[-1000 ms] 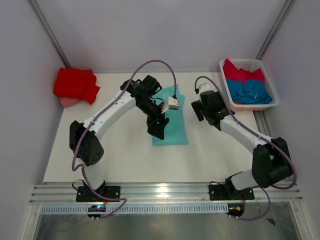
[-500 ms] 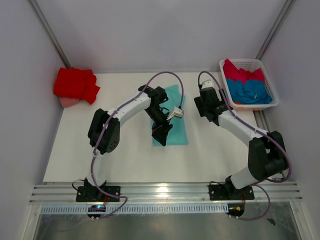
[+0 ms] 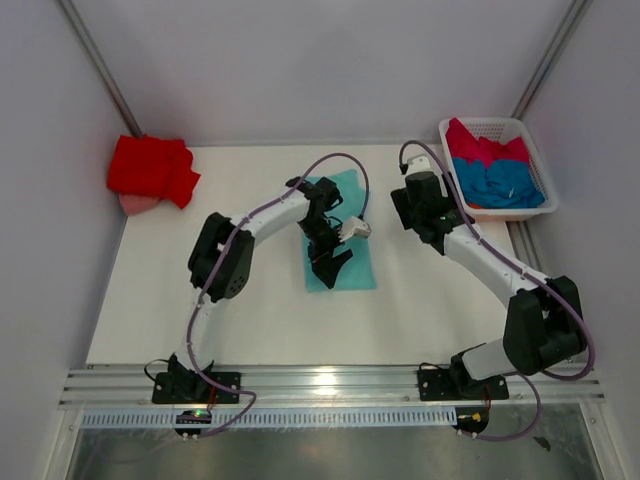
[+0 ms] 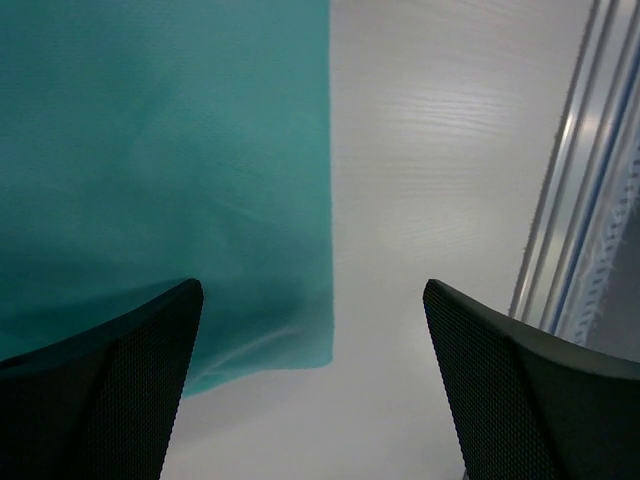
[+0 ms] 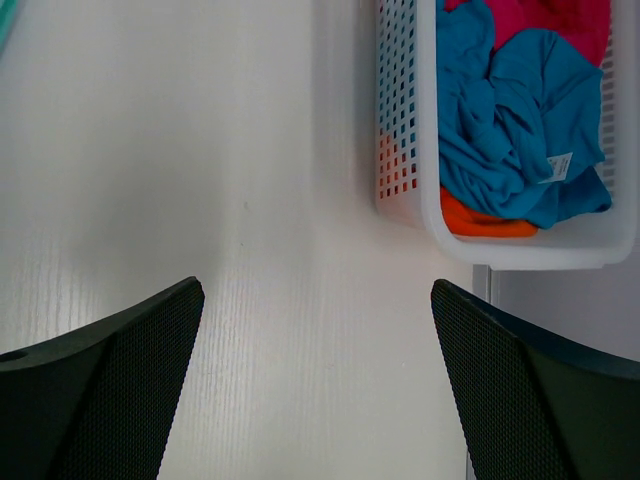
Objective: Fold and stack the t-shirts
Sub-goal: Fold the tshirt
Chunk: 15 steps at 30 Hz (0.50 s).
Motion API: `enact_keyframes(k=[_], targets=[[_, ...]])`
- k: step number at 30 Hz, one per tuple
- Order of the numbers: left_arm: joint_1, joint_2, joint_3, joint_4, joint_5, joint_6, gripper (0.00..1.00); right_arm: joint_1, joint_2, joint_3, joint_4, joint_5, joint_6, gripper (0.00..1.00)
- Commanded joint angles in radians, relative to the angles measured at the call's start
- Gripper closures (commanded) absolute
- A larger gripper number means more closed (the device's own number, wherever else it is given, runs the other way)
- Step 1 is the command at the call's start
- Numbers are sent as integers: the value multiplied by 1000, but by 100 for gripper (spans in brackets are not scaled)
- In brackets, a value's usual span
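The white tabletop [image 3: 250, 320] carries a folded mint-teal t-shirt [image 3: 362, 262] at its centre, long axis running from the near edge toward the far wall. A red t-shirt [image 3: 150, 168] sits bunched at the far left corner. At the far right, a white basket [image 3: 500, 213] holds a blue t-shirt [image 3: 505, 180] and a crimson-pink t-shirt [image 3: 480, 145]. The left claw [image 3: 328, 268] hangs wide and empty over the mint-teal shirt's near end; in its wrist view a corner of the cloth lies between the fingers, toward the left one. This arm is plainly nearer that shirt. The right claw [image 3: 410, 215], also wide and empty, hovers over bare tabletop between shirt and basket, nearer the basket.
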<state>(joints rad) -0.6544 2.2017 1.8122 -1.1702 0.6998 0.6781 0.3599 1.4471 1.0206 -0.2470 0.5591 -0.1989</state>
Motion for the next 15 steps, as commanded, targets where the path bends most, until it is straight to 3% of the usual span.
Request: enact_keyframes(k=[1, 15], targets=[[-4, 16, 7, 150, -137, -118, 6, 2, -76, 9, 38, -14, -28, 0], [4, -63, -88, 391, -439, -333, 5, 1, -136, 16, 2, -79, -56, 1]])
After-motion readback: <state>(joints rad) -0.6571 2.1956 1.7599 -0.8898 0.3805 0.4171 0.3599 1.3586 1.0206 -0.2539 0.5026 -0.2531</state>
